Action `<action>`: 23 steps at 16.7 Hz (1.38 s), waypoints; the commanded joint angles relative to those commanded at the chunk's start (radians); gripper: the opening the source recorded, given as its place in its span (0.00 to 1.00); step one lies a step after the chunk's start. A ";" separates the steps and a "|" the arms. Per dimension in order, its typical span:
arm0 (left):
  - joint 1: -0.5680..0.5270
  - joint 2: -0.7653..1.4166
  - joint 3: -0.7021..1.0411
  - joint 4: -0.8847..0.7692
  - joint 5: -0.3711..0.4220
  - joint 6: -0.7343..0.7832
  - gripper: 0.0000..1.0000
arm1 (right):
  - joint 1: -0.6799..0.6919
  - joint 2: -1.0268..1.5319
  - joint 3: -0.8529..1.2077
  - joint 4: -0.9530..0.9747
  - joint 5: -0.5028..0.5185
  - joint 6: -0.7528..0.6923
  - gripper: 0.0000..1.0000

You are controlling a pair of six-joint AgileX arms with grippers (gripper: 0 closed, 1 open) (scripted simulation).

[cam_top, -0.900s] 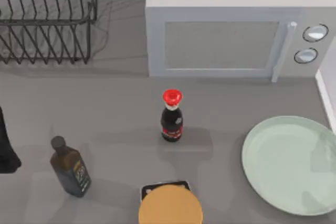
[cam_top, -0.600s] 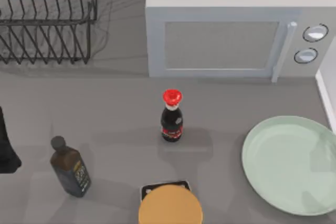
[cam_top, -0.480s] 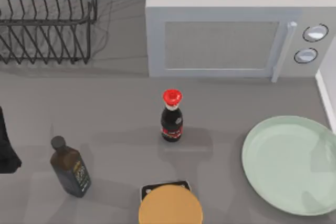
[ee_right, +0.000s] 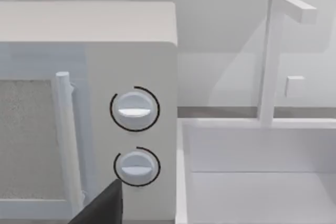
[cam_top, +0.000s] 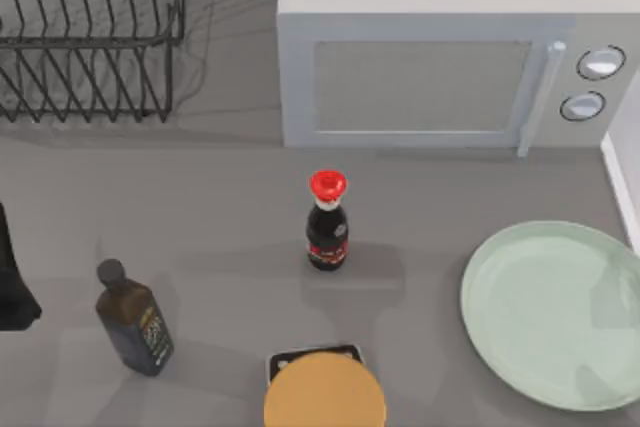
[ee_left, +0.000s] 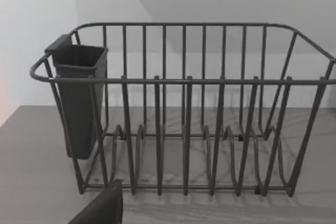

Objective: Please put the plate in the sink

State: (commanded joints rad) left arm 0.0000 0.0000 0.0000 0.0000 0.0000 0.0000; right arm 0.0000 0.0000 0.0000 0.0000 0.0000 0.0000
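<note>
The plate is large, round and pale mint green. It lies flat on the grey counter at the right, its right side cut by the picture's edge. Just beyond it the sink shows as a white rim strip. In the right wrist view the sink's white basin sits beside the microwave. A dark part of my right gripper shows at that view's lower edge. My left arm stays parked at the table's left edge, and a dark part of my left gripper faces the wire rack.
A grey microwave stands at the back, and a black wire rack at the back left. A red-capped dark bottle stands mid-table, and a dark oil bottle at the left. A tan-orange disc lies at the front. A white faucet rises behind the sink.
</note>
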 joint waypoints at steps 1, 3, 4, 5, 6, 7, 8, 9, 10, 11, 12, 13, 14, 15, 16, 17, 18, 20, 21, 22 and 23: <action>0.000 0.000 0.000 0.000 0.000 0.000 1.00 | 0.000 0.000 0.000 0.000 0.000 0.000 1.00; 0.000 0.000 0.000 0.000 0.000 0.000 1.00 | 0.000 0.000 0.000 0.000 0.000 0.000 1.00; 0.000 0.000 0.000 0.000 0.000 0.000 1.00 | 0.000 0.000 0.000 0.000 0.000 0.000 1.00; 0.000 0.000 0.000 0.000 0.000 0.000 1.00 | 0.000 0.000 0.000 0.000 0.000 0.000 1.00; 0.000 0.000 0.000 0.000 0.000 0.000 1.00 | 0.000 0.000 0.000 0.000 0.000 0.000 1.00; 0.000 0.000 0.000 0.000 0.000 0.000 1.00 | 0.000 0.000 0.000 0.000 0.000 0.000 1.00; 0.000 0.000 0.000 0.000 0.000 0.000 1.00 | 0.000 0.000 0.000 0.000 0.000 0.000 1.00; 0.000 0.000 0.000 0.000 0.000 0.000 1.00 | 0.000 0.000 0.000 0.000 0.000 0.000 1.00; 0.000 0.000 0.000 0.000 0.000 0.000 1.00 | 0.005 0.011 0.011 -0.009 0.000 0.005 1.00; 0.000 0.000 0.000 0.000 0.000 0.000 1.00 | 0.015 0.032 0.031 -0.025 0.000 0.015 1.00; 0.000 0.000 0.000 0.000 0.000 0.000 1.00 | 0.028 0.064 0.061 -0.050 0.000 0.029 1.00; 0.000 0.000 0.000 0.000 0.000 0.000 1.00 | 0.046 0.106 0.099 -0.080 0.000 0.047 1.00; 0.000 0.000 0.000 0.000 0.000 0.000 1.00 | 0.067 0.160 0.144 -0.117 0.000 0.069 1.00; 0.000 0.000 0.000 0.000 0.000 0.000 1.00 | 0.091 0.223 0.196 -0.158 0.000 0.093 1.00; 0.000 0.000 0.000 0.000 0.000 0.000 1.00 | 0.117 0.297 0.253 -0.204 0.000 0.120 1.00; 0.000 0.000 0.000 0.000 0.000 0.000 1.00 | 0.146 0.379 0.314 -0.254 0.000 0.149 1.00; 0.000 0.000 0.000 0.000 0.000 0.000 1.00 | 0.176 0.468 0.379 -0.306 0.000 0.180 1.00; 0.000 0.000 0.000 0.000 0.000 0.000 1.00 | 0.241 0.663 0.518 -0.418 0.000 0.246 1.00; 0.000 0.000 0.000 0.000 0.000 0.000 1.00 | 0.274 0.766 0.590 -0.477 0.000 0.280 1.00; 0.000 0.000 0.000 0.000 0.000 0.000 1.00 | 0.308 0.871 0.662 -0.535 0.000 0.315 1.00; 0.000 0.000 0.000 0.000 0.000 0.000 1.00 | 0.341 0.976 0.735 -0.594 0.000 0.349 1.00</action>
State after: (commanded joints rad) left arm 0.0000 0.0000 0.0000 0.0000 0.0000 0.0000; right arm 0.3414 0.9761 0.7351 -0.5938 0.0003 0.3493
